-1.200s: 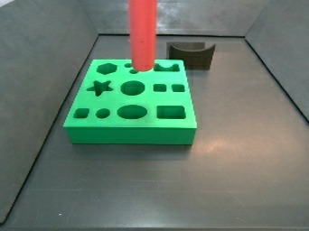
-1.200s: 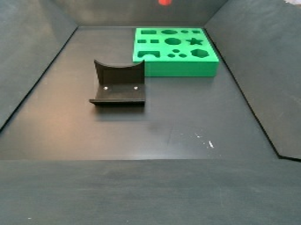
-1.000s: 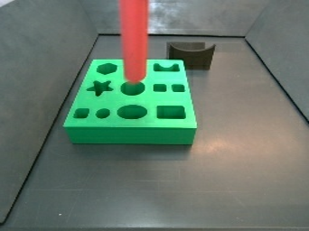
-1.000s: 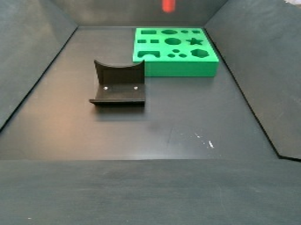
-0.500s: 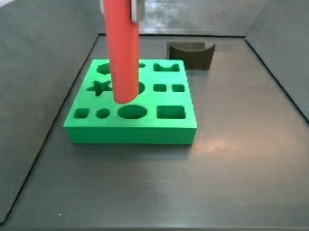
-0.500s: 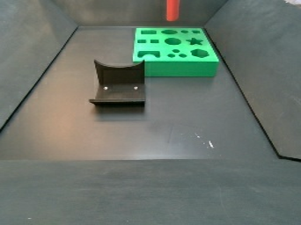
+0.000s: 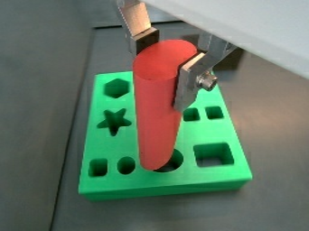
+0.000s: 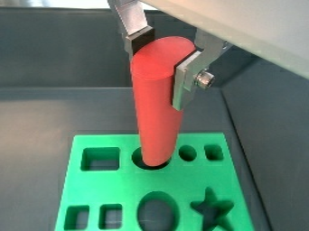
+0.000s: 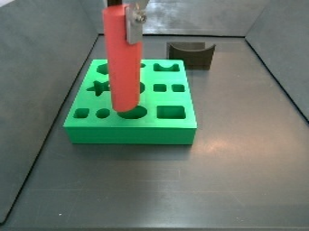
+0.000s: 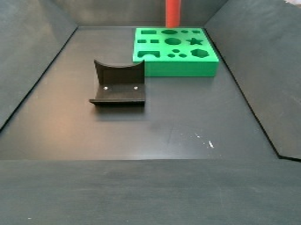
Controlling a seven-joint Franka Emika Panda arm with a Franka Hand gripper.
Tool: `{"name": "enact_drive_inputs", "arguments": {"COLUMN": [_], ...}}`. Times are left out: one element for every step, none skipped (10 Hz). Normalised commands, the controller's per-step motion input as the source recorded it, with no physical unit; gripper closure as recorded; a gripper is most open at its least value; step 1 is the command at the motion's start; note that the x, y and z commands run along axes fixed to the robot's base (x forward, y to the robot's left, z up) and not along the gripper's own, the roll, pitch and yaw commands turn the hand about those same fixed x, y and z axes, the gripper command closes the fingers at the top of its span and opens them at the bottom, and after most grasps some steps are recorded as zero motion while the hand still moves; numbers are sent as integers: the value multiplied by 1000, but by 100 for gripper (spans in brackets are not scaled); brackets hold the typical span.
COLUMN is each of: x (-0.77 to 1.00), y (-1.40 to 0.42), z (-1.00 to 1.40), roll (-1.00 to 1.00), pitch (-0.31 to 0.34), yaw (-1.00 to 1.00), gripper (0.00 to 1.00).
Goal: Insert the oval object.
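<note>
The oval object is a long red-orange peg, held upright. The gripper is shut on its upper end, one silver finger on each side; this also shows in a wrist view. The peg stands over the green block, which has several shaped holes. Its lower end hangs just above the large oval hole in the block's near row. In a side view only the peg's lower part shows above the block, and the gripper is cut off.
The dark grey fixture with a curved notch stands on the dark floor away from the block; it also shows behind the block. Grey walls slope up around the floor.
The gripper has lowered the peg toward the oval hole in the near row. The block and fixture have not moved.
</note>
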Motion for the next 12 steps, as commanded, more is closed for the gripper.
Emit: {"name": "enact_drive_inputs", "arguments": {"x": [17, 0, 0, 0, 0, 114, 171, 214, 280, 329, 163, 29], "y": [0, 0, 0, 0, 0, 0, 0, 0, 0, -60, -186, -83], "z": [-137, -146, -149, -146, -157, -171, -123, -74, -11, -89, -146, -160], "roll": [0, 0, 0, 0, 0, 3, 0, 0, 0, -41, -120, -160], "pitch": [-23, -11, -10, -10, -4, -6, -1, 0, 0, 0, 0, 0], "yaw": [-1000, -1000, -1000, -1000, -1000, -966, -923, -883, -826, -754, -683, -466], "gripper": [100, 100, 100, 100, 100, 100, 100, 100, 100, 100, 100, 100]}}
